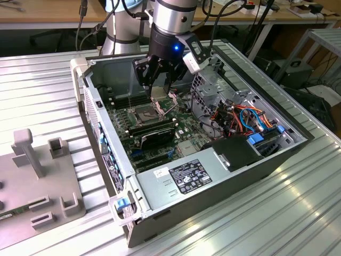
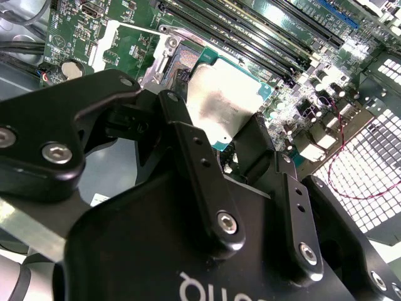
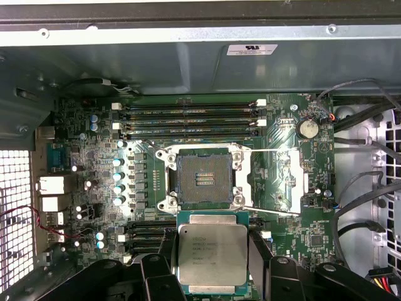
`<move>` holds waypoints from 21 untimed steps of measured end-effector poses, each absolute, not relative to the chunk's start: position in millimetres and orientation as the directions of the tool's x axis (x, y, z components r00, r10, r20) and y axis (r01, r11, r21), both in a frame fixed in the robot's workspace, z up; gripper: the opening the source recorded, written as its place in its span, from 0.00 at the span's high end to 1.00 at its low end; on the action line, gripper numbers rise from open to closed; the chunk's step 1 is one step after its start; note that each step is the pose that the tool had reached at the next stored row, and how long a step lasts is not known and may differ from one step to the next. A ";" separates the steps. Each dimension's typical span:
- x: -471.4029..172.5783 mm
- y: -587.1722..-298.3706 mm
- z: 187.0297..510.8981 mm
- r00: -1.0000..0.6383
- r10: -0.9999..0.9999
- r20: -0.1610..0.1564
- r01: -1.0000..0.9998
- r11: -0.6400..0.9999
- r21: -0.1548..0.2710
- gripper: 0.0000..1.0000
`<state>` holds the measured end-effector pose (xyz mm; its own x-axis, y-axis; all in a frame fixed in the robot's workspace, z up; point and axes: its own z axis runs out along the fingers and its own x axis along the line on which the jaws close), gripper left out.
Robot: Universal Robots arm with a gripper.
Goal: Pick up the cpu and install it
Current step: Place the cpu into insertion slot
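My gripper hangs inside the open computer case, shut on the cpu. The cpu is a flat square chip with a dull silver top, clamped by its two side edges between black fingers in both wrist views. It hangs level, a little above the motherboard and just beside the dark square socket. The socket is uncovered, with its hinged silver bracket swung open to one side. In the second wrist view the cpu sits between the fingertips, with the socket frame beyond it.
Long black memory slots flank the socket. A power supply fills the case's near end. Coloured cables and drive bays lie at the exterior view's right. A grey fixture stands outside the case, at the exterior view's left.
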<state>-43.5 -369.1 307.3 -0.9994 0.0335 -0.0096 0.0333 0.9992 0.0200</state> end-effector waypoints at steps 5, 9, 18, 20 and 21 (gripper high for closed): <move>-43.5 -369.1 307.2 -0.999 0.033 -0.010 0.033 0.999 0.020 0.45; -43.5 -369.1 307.1 -0.999 0.040 -0.010 0.040 0.999 0.020 0.45; -43.5 -369.1 305.5 -0.976 0.217 -0.010 0.217 0.976 0.020 0.45; -43.5 -369.1 305.0 -0.965 0.261 -0.010 0.261 0.965 0.020 0.45; -43.5 -369.1 304.9 -0.961 0.277 -0.010 0.277 0.961 0.020 0.45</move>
<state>-43.5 -369.1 304.9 -0.9609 0.2768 -0.0096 0.2766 0.9608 0.0200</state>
